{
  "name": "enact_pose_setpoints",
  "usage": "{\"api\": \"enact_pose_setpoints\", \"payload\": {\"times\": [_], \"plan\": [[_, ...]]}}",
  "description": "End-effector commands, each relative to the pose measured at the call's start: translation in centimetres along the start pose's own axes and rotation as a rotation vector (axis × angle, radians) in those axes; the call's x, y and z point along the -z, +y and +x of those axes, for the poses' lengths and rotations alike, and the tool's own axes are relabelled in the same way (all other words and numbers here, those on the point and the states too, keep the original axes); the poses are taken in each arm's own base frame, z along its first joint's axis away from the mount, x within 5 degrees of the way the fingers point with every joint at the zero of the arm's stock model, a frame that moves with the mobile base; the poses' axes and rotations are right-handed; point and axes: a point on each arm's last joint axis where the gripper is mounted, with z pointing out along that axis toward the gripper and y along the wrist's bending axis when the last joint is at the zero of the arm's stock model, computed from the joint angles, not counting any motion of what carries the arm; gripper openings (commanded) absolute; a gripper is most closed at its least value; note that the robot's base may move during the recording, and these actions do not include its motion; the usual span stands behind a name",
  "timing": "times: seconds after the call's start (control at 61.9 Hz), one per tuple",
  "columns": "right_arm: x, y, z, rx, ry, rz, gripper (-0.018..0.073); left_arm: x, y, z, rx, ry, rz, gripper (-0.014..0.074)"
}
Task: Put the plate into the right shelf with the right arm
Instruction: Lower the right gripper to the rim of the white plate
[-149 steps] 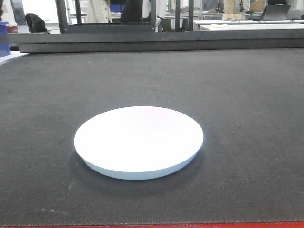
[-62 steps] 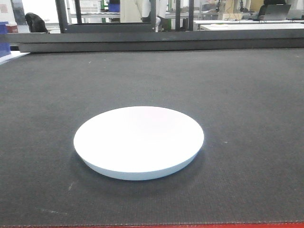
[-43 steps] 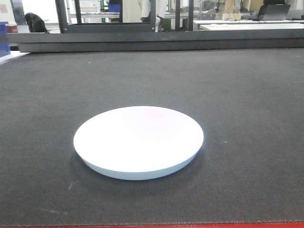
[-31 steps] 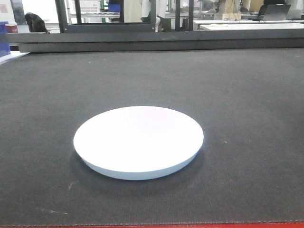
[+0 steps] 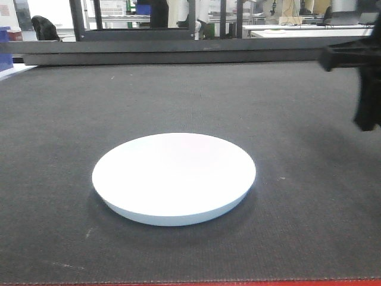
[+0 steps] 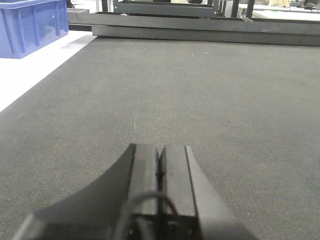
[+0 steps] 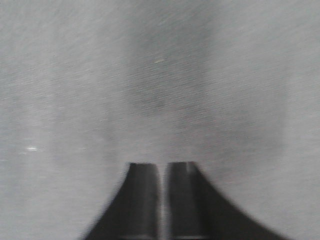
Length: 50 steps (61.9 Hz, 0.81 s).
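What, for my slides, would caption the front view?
White plate rests on the dark mat; a black arm shows at the right edge, apart from it.

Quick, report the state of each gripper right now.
Left gripper: closed, holding nothing.
Right gripper: closed, holding nothing; the plate is not in its grasp.

The plate (image 5: 174, 177) lies on the mat (image 5: 297, 119), near the front. The right arm (image 5: 368, 89) is over the mat, to its right. A bin (image 6: 30, 25) sits past the mat's left edge
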Motion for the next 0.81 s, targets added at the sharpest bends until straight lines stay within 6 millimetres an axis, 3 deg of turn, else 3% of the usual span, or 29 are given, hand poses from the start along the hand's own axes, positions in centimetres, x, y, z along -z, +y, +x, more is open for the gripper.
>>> {"api": "enact_pose_setpoints", "payload": {"times": [0.0, 0.113, 0.436, 0.791], "plan": [[1.3, 1.5, -1.5, -0.037, -0.024, -0.014, 0.0503, 0.1, 0.1, -0.5, 0.015, -0.089, -0.012, -0.0128], [0.6, 3.6, -2.7, -0.067, 0.044, -0.024, 0.0600, 0.1, 0.1, -0.5, 0.015, -0.089, -0.012, -0.0128], [-1.4, 8.8, -2.8, -0.041, 0.105, -0.090, 0.0491, 0.1, 0.1, -0.5, 0.015, -0.089, -0.012, -0.0128], [-1.8, 10.4, -2.6, -0.029, 0.083, -0.140, 0.0484, 0.1, 0.1, -0.5, 0.015, -0.089, -0.012, -0.0128]]}}
